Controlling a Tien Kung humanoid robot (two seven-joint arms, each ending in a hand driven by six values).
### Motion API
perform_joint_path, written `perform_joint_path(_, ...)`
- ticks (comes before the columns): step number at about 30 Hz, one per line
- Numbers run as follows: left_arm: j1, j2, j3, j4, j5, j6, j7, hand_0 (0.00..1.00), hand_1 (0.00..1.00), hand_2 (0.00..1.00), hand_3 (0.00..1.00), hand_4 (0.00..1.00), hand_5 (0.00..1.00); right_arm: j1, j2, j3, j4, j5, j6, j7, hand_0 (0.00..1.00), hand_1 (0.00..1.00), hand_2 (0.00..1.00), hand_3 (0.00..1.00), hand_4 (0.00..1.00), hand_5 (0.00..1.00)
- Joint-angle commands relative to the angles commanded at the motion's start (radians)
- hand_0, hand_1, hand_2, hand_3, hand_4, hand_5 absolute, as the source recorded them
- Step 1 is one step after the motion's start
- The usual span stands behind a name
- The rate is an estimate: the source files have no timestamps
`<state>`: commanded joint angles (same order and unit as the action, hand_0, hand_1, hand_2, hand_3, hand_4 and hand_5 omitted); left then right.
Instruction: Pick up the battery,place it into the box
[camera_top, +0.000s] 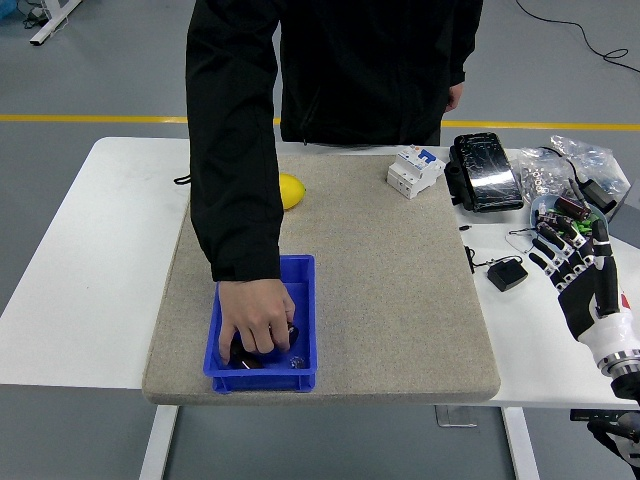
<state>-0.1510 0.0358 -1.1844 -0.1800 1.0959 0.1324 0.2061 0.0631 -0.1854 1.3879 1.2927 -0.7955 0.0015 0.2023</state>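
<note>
Single head view only, no second view to overlap. Camera sat high on robot's side, faced forward and down over white rectangular desk (90, 300). Desk's near edge lay low in picture, grey floor showing under it; far edge and more floor at top. Moderate distance: nearly whole grey felt mat (400, 300) fitted in.

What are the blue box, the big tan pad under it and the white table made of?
The blue rectangular box looks like moulded plastic: uniform saturated colour, thin walls, rolled rim. The tan pad seems to be felt or coarse fabric: matte, speckled, soft rounded corners. The white table has a smooth, faintly shiny top, probably laminate or painted board, though that can't be told for sure.
</note>
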Motion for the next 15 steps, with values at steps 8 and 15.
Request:
perform_joint_path(8,0.004,0.001,-0.001,0.0,0.001,-0.032,-0.013,0.723,0.689,0.707,0.6,0.625,0.528,0.028,0.007,-0.013,-0.008,-0.012,-0.017,-0.005,0.894,0.862,0.872,0.912,0.998,0.998)
perform_joint_path(15,0.007,0.002,0.007,0.0,0.001,-0.028,-0.011,0.724,0.689,0.704,0.601,0.621,0.536,0.024,0.01,-0.012,-0.006,-0.007,-0.02,-0.005,0.895,0.86,0.87,0.906,0.998,0.998)
